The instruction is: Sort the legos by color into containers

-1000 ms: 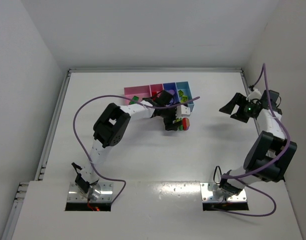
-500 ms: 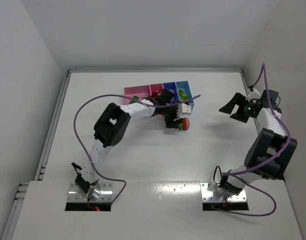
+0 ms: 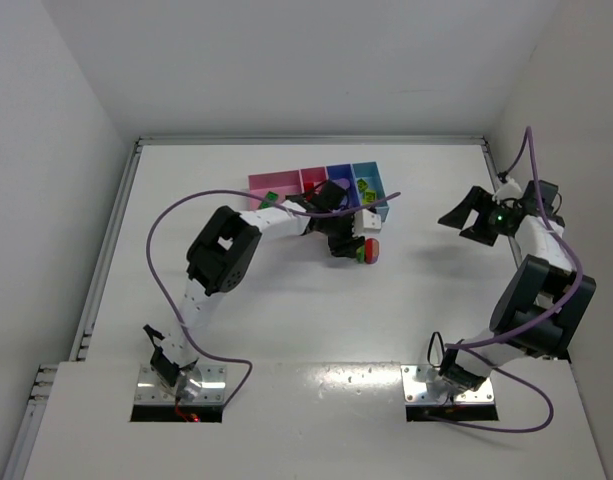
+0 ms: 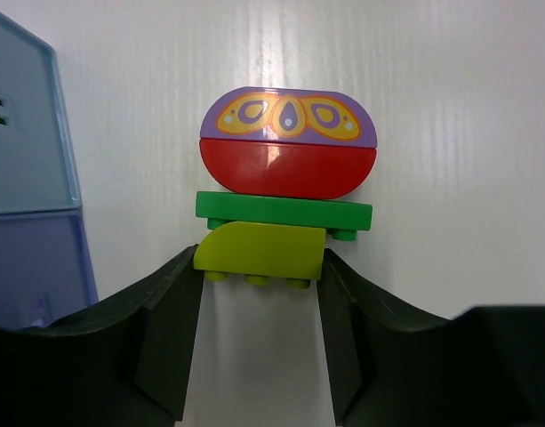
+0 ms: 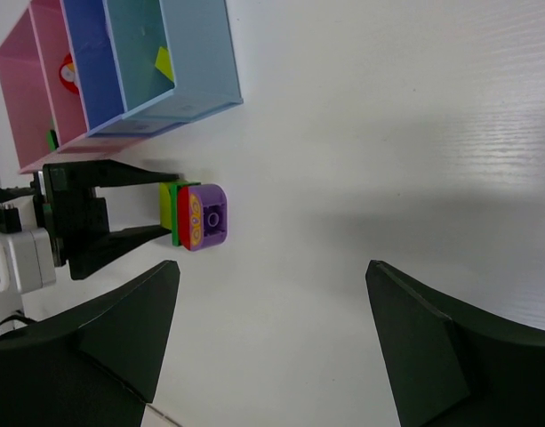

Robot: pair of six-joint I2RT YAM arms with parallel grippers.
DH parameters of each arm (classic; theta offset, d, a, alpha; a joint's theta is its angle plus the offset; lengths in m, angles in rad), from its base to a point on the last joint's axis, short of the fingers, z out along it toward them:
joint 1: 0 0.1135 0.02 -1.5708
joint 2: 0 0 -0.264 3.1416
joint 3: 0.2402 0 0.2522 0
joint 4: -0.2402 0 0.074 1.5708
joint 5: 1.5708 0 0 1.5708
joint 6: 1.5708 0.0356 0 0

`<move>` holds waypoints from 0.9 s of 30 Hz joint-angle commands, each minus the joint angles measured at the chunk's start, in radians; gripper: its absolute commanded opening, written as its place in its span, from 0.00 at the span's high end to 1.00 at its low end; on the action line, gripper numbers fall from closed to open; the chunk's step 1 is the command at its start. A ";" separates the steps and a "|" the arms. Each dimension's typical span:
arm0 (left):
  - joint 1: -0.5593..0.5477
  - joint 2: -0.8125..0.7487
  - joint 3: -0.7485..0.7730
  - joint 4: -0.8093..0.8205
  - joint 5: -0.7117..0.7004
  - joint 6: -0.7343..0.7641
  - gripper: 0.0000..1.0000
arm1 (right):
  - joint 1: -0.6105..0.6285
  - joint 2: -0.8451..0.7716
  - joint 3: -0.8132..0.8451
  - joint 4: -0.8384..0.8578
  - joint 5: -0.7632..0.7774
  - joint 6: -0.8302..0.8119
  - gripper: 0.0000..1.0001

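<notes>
Left pincer (image 4: pixel 260 265) has narrowed onto lego stack (image 4: pixel 287 169) on surface (image 4: pixel 450 107) just beside containers (image 4: pixel 28 133), pinching its lime end brick (image 4: pixel 259 251); likely light, rigid, slick, joints may pop; right pincer (image 5: pixel 272 271) released.

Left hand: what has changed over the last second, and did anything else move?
The left hand narrowed its jaws onto the lego stack: its fingers now touch both sides of the lime brick at the stack's near end. The stack itself has barely shifted, if at all. The right hand, open off to the right, and the containers stayed put.
</notes>
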State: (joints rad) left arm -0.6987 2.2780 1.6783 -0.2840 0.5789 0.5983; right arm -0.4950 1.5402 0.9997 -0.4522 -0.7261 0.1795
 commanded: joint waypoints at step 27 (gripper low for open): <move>-0.128 -0.695 -0.611 0.318 -0.401 -0.281 0.80 | 0.404 0.232 0.182 -0.169 -0.415 -0.107 0.23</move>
State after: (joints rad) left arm -0.8070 1.6279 1.0840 -0.0223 0.2100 0.3500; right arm -0.1062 1.7596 1.1271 -0.6304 -1.0210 0.0998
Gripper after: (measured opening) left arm 0.557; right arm 0.773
